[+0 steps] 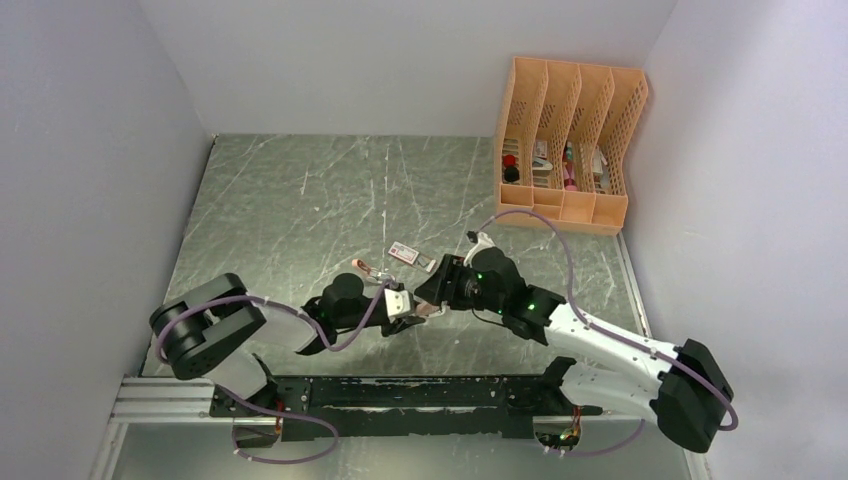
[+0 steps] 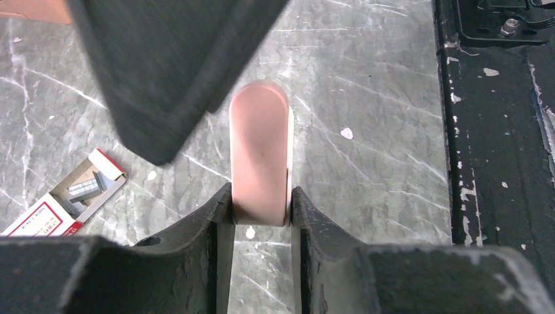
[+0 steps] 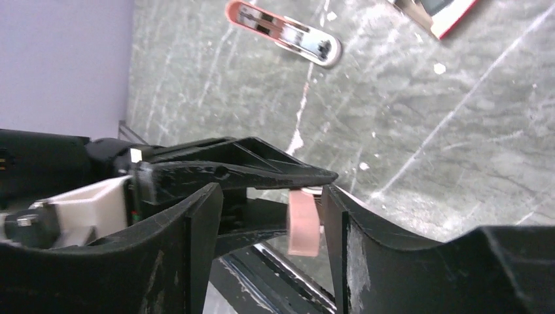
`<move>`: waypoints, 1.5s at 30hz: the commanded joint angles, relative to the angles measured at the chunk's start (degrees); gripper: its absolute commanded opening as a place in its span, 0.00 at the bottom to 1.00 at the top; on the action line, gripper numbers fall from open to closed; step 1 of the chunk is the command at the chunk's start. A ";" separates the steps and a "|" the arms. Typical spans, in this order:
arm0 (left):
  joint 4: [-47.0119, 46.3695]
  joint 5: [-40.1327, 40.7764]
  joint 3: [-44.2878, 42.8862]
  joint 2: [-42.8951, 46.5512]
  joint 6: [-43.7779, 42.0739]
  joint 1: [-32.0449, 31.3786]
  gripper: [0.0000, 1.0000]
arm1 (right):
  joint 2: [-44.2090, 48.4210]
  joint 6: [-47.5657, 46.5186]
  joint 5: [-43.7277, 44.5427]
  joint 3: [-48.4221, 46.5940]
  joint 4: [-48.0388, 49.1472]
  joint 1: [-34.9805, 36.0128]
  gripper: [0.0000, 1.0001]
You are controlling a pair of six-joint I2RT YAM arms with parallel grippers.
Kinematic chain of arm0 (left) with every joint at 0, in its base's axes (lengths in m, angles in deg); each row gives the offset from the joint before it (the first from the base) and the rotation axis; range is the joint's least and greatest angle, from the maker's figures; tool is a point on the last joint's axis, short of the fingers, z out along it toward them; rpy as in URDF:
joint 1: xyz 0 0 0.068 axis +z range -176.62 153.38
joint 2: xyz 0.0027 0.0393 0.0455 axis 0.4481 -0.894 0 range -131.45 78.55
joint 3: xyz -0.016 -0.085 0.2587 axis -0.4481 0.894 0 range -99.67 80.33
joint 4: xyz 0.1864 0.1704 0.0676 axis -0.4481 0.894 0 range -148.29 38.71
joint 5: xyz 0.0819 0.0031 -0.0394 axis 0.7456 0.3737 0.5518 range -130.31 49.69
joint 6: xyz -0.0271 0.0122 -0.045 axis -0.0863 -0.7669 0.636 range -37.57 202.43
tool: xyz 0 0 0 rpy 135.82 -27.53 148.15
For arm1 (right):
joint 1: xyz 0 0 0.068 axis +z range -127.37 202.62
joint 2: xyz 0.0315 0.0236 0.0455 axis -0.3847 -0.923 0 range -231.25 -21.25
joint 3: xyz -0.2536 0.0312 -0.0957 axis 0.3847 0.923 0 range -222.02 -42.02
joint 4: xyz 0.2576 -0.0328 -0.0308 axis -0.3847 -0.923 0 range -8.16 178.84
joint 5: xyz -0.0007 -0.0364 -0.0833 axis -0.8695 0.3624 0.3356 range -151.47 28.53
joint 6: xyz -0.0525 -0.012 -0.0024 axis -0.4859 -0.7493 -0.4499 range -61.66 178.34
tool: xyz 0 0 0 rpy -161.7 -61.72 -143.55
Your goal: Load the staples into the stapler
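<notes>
**A:** How are the two arms posed?

**B:** Both lean in low over the middle of the desk [image 1: 290, 190]. The left arm lies stretched to the right from its base. The right arm runs up and leftward from the near right corner. Their tips meet nose to nose.

**A:** What about the left gripper [image 2: 260, 203]?

**B:** Its jaws are clenched on a pink stapler [image 2: 260, 144]. One finger presses each flat side, and the rounded end sticks out past the fingertips.

**A:** And the right gripper [image 3: 269, 196]?

**B:** Its jaws are released and stand wide. In its wrist view the fingers sit on either side of that same stapler, with a clear gap on one side. Whether the other finger touches it, I cannot tell. One of the left arm's fingers [image 3: 262, 171] crosses between them.

**A:** Where are the staples [image 2: 85, 188]?

**B:** They are inside the open end of the red-and-white box [image 2: 42, 216]. The box lies flat on the desk just beyond the two grippers, and neither touches it.

**A:** Anything else nearby?

**B:** A second stapler [image 3: 283, 31] lies opened on the desk with its metal showing, near the box on its left side. An orange file rack [image 1: 565, 150] stands at the far right corner, well apart from the arms.
</notes>
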 commanded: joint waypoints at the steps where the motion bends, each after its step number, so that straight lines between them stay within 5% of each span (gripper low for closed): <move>1: 3.40 0.52 1.07 3.27 -1.71 -0.42 0.07 | 3.14 -2.03 2.93 -3.73 -2.76 -0.32 0.62; 9: 14.10 4.07 0.43 11.21 -1.03 -0.39 0.07 | 9.78 -1.97 11.41 -3.97 -7.02 -0.30 0.68; 18: 29.87 9.05 -9.39 17.24 4.12 -0.40 0.07 | 9.18 2.36 12.62 3.24 12.84 -0.36 0.84; 45: 29.56 13.35 -12.05 22.54 6.03 -0.38 0.07 | 2.56 9.99 9.22 6.52 21.54 -0.35 0.84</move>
